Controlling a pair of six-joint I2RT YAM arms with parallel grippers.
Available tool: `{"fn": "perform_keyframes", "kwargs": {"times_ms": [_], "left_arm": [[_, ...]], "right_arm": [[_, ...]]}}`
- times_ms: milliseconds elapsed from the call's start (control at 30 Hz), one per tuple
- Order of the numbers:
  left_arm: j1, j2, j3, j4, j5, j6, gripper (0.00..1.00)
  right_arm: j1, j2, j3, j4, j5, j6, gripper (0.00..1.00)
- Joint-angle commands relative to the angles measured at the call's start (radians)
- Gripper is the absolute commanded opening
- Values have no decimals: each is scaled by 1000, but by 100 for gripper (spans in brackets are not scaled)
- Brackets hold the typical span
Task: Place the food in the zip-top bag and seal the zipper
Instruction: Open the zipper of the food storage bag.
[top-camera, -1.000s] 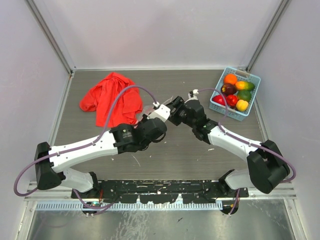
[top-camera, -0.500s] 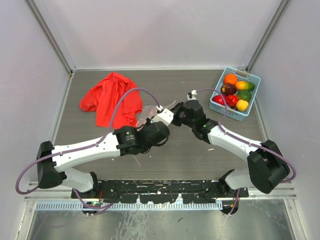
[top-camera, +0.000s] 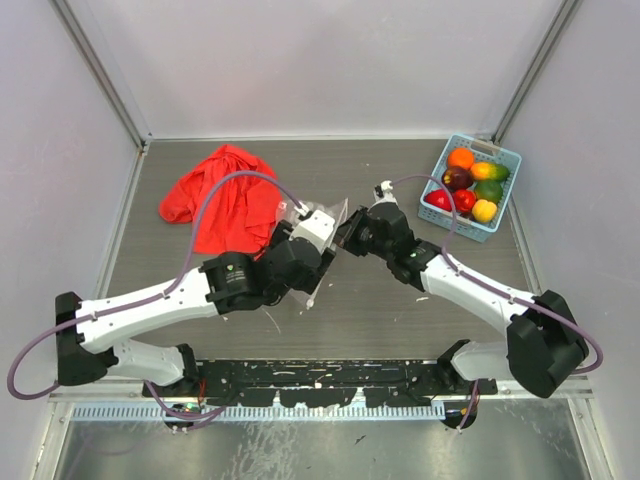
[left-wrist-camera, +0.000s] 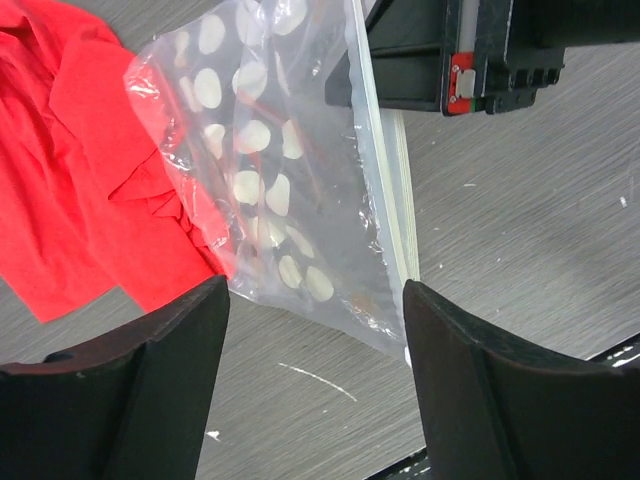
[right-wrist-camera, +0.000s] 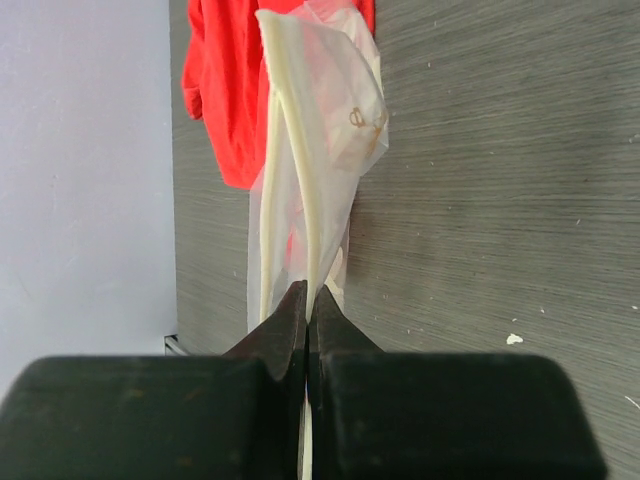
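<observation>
Zip-top bag beside red cloth, zipper pinched by right jaws, left jaws spread, food in basket.

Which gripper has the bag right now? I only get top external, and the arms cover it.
Observer: In the right wrist view, the right gripper is shut on the zipper of the zip-top bag.
Operator: And the left?
Observer: In the left wrist view, the left gripper is open. The bag hangs between its fingers, not pinched.
Operator: Anything loaded?
Observer: No food shows inside. Through the clear plastic I see only white dots and the red cloth behind.
</observation>
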Motion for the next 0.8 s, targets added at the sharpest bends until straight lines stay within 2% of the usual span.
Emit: {"fn": "perform_keyframes", "kwargs": {"times_ms": [0,200,767], "left_arm": [[18,-28,14,86,15,-5,73],[39,54,21,148,26,-10,78],[85,141,17,168,-30,-7,80]], "right_arm": [[16,-53,51,-6,59,-44,1],[37,-52,49,-9,70,-37,1],[50,-57,18,1,66,-12,1]]}}
